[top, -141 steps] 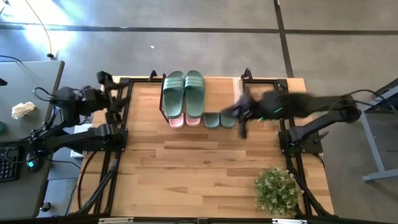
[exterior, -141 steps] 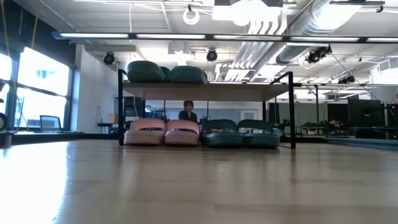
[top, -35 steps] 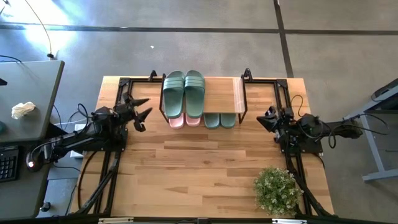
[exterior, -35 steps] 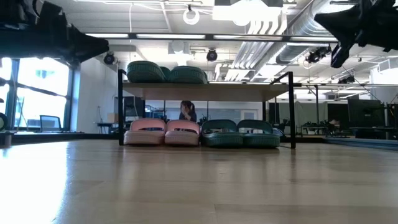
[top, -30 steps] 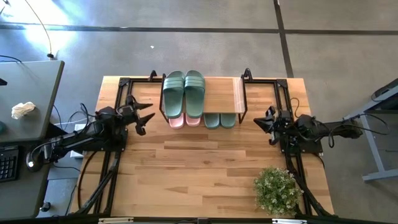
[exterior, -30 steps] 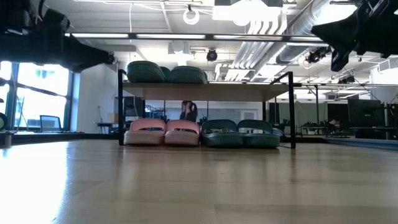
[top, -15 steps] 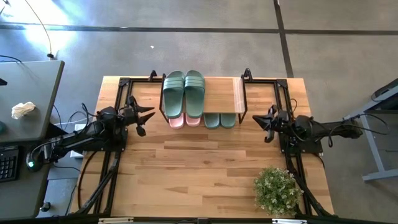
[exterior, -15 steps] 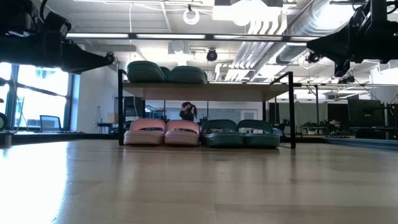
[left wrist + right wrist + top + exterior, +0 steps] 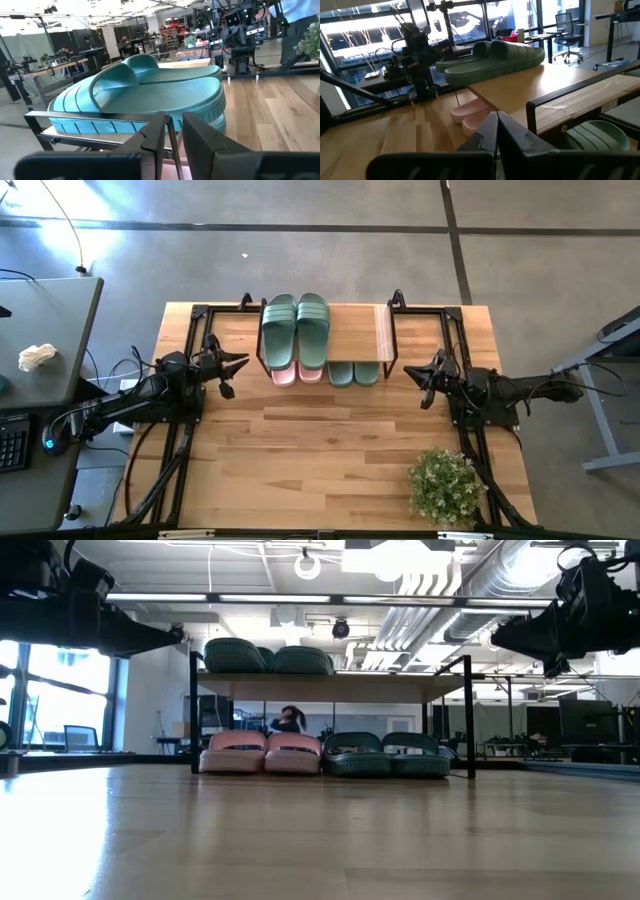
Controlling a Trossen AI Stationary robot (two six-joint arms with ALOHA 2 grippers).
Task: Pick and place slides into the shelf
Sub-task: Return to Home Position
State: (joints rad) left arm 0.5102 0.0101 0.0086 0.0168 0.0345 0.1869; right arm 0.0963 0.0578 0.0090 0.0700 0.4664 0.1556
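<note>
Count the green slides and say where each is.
4: top green pair on the shelf plank; lower green pair underneath, beside the pink pair. None apparently hidden.

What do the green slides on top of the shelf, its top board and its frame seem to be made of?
Green slides: likely soft rubber or foam, matte, with a finely textured footbed and moulded side ridges.
Shelf top: light wood, or perhaps wood laminate, with visible grain and a smooth finish.
Frame: thin black metal bars, probably painted, with a slight sheen.
</note>
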